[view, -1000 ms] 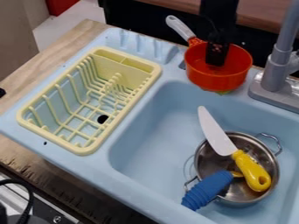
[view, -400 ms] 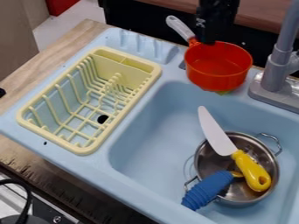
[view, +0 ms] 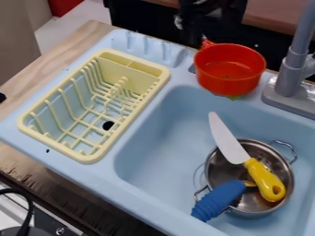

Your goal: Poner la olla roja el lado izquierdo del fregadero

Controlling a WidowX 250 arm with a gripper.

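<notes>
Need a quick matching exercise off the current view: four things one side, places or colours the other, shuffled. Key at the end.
Things
1. Cooking pot with the red body
2. Dish rack
3. Toy knife
4. Metal pot

Places and colours
A. White blade, yellow handle
B. Down in the sink basin, silvery
C. At the basin's back edge, near the grey faucet
D. Pale yellow, left of the basin in the view

Pairs: 1-C, 2-D, 3-A, 4-B

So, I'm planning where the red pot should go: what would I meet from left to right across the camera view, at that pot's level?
Wooden counter → pale yellow dish rack → red pot → grey faucet.
</notes>
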